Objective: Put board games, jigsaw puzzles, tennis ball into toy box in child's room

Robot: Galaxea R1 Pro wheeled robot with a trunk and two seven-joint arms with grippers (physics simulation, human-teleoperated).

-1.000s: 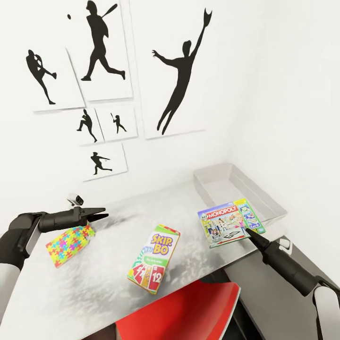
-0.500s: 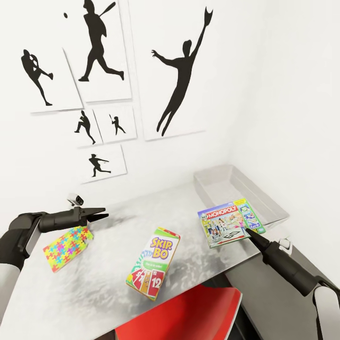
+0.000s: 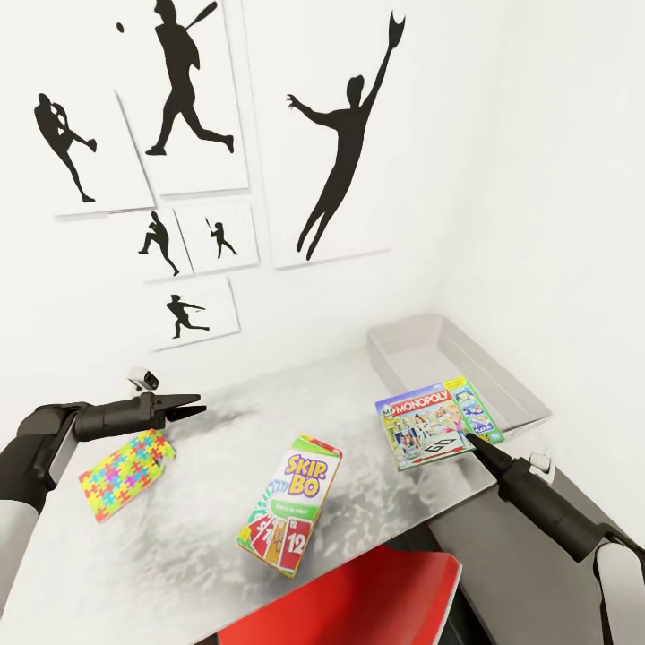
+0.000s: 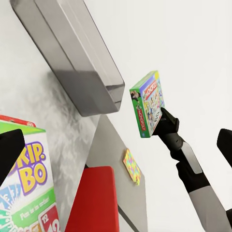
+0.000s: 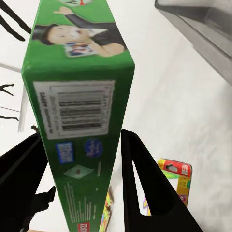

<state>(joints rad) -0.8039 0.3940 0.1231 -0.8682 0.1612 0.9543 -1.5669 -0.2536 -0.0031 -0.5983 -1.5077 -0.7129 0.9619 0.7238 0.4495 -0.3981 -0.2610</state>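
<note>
Right end effector (image 3: 472, 445) clamped on MONOPOLY box (image 3: 437, 421) edge, box lifted off tabletop (image 3: 206, 484), toy box (image 3: 461, 372) just beyond it, so drop-in looks next. Left end effector (image 3: 184, 408) fingers apart, holding nothing; jigsaw puzzle (image 3: 123, 470) below it, SKIP-BO box (image 3: 291, 506) off toward right arm.

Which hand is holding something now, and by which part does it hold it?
The right hand holds the Monopoly box by its near edge, above the table. The left hand is open and holds nothing.
</note>
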